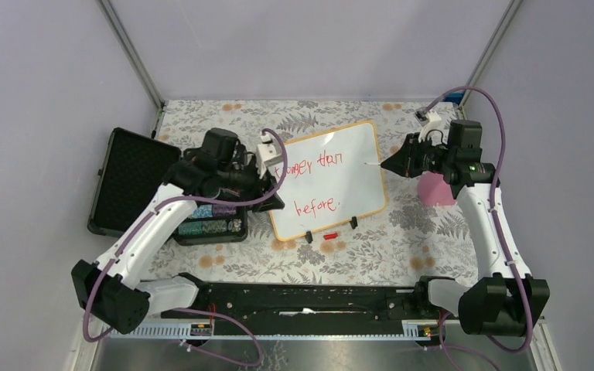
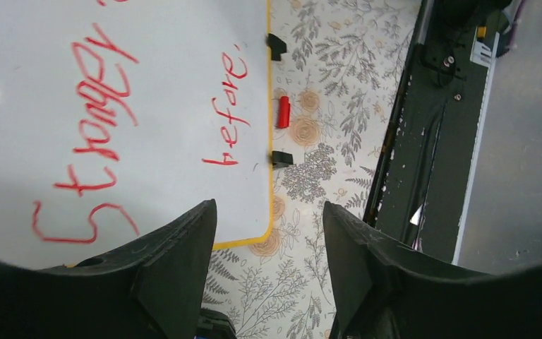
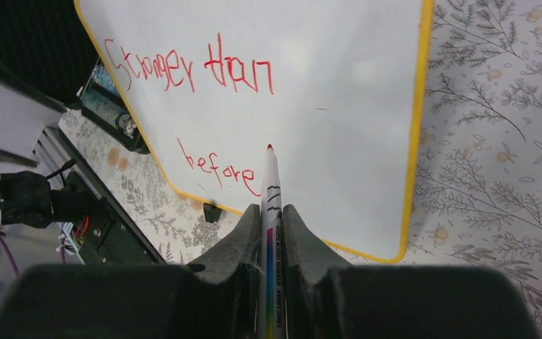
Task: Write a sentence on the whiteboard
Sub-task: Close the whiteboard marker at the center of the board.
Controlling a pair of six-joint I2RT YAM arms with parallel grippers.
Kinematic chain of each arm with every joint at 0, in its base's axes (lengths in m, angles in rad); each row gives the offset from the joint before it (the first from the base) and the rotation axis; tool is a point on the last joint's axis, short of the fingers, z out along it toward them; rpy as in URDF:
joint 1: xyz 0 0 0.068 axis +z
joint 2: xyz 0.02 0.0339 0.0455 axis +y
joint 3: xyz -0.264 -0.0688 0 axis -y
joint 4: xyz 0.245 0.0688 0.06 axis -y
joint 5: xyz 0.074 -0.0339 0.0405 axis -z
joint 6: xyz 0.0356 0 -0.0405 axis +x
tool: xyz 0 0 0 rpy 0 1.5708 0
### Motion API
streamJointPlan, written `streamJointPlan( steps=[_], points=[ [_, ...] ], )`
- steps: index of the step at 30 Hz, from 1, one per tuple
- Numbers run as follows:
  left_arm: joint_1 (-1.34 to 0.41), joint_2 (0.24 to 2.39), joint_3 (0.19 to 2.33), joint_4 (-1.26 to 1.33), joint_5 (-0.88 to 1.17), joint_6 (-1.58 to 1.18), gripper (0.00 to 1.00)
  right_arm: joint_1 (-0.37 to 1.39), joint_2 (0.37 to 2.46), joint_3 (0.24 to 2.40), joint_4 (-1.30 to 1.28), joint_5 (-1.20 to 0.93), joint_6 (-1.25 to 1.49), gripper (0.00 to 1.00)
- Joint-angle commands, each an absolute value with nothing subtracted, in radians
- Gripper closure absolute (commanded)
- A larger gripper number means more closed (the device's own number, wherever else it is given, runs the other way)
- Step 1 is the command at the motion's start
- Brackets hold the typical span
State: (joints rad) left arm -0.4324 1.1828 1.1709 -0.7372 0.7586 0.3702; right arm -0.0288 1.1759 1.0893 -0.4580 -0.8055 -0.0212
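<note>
The whiteboard (image 1: 360, 182) reads "Stronger than before." in red handwriting.

Bench (image 1: 116, 357) surface under grey leaf-print floral cloth (image 1: 410, 239). Plain pale lilac walls (image 1: 302, 46) stand behind and beside it. Metal struts (image 1: 131, 54) rise at its rear corners.

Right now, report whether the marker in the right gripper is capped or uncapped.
Uncapped. On the marker, held in the right gripper, a bare red tip points at the whiteboard.

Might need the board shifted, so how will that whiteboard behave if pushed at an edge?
The whiteboard looks rigid, so it probably shifts as one piece. Its glossy face likely gives little grip. With clip feet on one edge, it may pivot.
</note>
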Motion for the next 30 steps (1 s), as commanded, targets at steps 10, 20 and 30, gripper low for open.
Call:
streamJointPlan(
  steps=[10,20,30],
  points=[
    [-0.915,1.429,1.285,-0.698,0.424,0.452,0.41,-0.115,1.203,1.12,-0.388,-0.775,0.057,1.0],
    [-1.069,1.638,1.28,-0.496,0.352,0.46,0.45,-0.159,1.261,1.146,-0.352,-0.771,0.083,1.0],
    [-1.086,1.754,1.258,-0.432,0.204,0.458,0.52,-0.187,1.238,1.13,-0.328,-0.779,0.085,1.0]
  ],
)
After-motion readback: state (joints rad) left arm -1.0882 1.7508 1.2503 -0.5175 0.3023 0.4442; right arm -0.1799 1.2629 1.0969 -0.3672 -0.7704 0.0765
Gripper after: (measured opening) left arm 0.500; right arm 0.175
